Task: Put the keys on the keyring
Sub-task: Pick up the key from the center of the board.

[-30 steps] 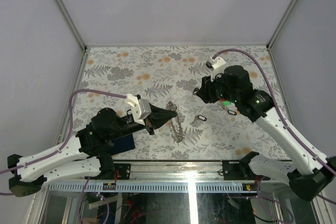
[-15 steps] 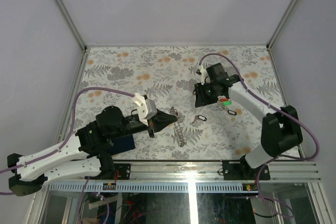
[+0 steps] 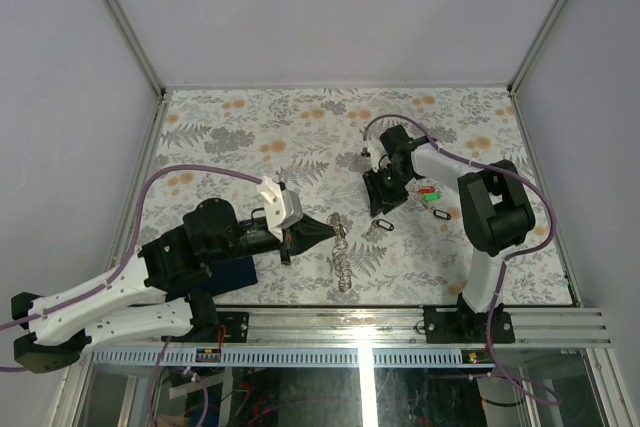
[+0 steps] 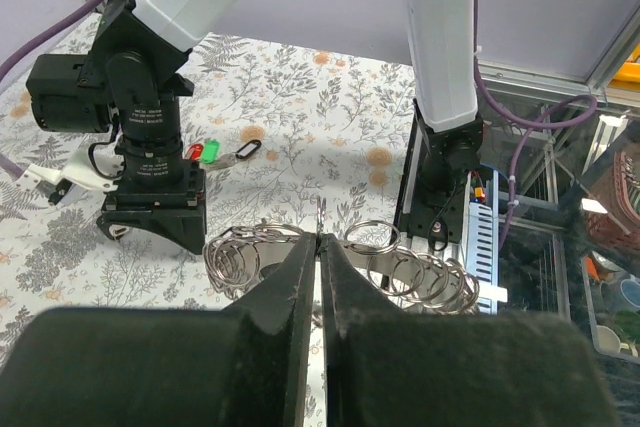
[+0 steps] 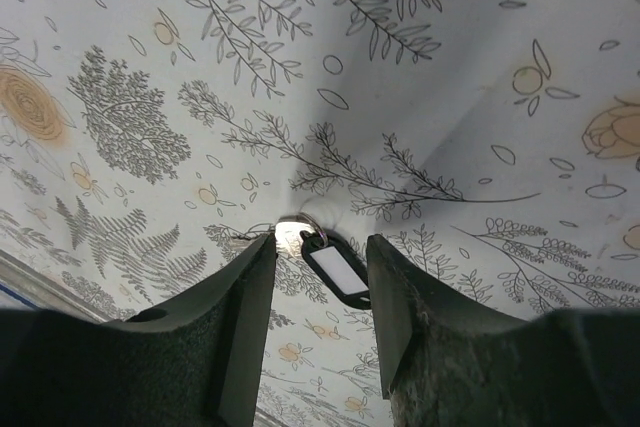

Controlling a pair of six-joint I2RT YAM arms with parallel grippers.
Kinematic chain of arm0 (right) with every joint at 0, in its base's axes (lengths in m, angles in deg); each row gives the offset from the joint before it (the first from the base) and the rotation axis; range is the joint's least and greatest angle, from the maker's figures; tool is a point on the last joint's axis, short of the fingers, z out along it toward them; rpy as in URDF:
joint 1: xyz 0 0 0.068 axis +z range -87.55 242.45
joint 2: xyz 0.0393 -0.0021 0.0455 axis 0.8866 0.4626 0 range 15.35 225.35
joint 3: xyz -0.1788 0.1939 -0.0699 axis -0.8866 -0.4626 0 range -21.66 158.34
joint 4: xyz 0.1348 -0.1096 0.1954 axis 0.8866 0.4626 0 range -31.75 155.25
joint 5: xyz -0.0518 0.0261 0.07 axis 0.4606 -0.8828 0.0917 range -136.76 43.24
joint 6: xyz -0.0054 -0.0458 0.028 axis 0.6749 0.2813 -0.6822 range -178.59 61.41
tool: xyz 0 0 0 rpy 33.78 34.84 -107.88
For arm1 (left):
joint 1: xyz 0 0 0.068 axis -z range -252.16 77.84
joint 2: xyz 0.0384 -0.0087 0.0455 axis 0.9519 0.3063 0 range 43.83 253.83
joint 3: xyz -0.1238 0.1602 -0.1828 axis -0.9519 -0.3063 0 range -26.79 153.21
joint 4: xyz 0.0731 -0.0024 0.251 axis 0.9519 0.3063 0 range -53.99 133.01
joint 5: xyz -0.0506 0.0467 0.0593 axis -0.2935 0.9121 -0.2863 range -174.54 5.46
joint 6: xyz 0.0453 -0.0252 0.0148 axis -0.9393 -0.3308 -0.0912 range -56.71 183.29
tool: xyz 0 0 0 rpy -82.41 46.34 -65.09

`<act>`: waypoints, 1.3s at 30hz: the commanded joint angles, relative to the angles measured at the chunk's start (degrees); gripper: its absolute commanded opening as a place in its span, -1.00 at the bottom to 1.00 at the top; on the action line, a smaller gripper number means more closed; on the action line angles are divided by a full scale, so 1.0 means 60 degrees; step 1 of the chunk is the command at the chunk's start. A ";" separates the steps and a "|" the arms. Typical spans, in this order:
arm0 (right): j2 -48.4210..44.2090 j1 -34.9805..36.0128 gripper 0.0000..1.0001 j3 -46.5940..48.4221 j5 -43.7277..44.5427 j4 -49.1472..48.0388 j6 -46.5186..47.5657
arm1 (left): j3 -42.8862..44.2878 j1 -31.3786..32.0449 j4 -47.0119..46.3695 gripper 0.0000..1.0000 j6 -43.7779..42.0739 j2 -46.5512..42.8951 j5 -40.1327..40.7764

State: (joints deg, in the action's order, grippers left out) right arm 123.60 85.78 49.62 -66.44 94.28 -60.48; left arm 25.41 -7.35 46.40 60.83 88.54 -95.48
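Overhead, the table is showing a pale cloth printed with grey ferns and orange blooms, reaching to all 4 edges. Plain grey walls are closing it in on 3 sides, with slanted metal posts running up at the corners and a metal rail crossing the near edge.

The left gripper is reaching toward the middle of the table with its fingers pressed together, pinching 1 wire ring of the keyring. In the left wrist view the silvery chain is trailing in loops to both sides of the fingertips, held well above the cloth. A dark blue cloth is lying under the left arm.

The right gripper is pointing down at the table just right of the chain, its jaws standing apart and holding nothing. In its wrist view, 1 of the keys, a black-framed tag with a white label and a small ring at its end, is lying flat on the cloth between the 2 fingers. More keys are lying to the right: a red one, a green one and a dark one, close together.
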 commanded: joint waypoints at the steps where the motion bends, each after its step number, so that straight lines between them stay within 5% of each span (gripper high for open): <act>1: 0.0329 -0.0093 -0.04 0.0694 -0.0519 0.0248 0.0616 | 0.0519 -0.0073 -0.0250 -1.00 -0.0203 -0.0081 -0.0015; 23: 0.0844 -0.0153 -0.18 0.0468 -0.1461 0.0587 0.1036 | 0.0726 -0.0067 -0.0106 -1.00 -0.0141 0.0270 -0.0251; 39: 0.0769 -0.0157 -0.58 0.0336 -0.1553 0.0558 0.1006 | 0.0691 -0.0070 0.0019 -1.00 -0.0101 0.0219 -0.0254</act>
State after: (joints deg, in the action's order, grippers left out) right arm 127.62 85.15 51.63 -73.96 96.75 -54.93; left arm 27.51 -7.35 48.59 60.66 90.51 -96.18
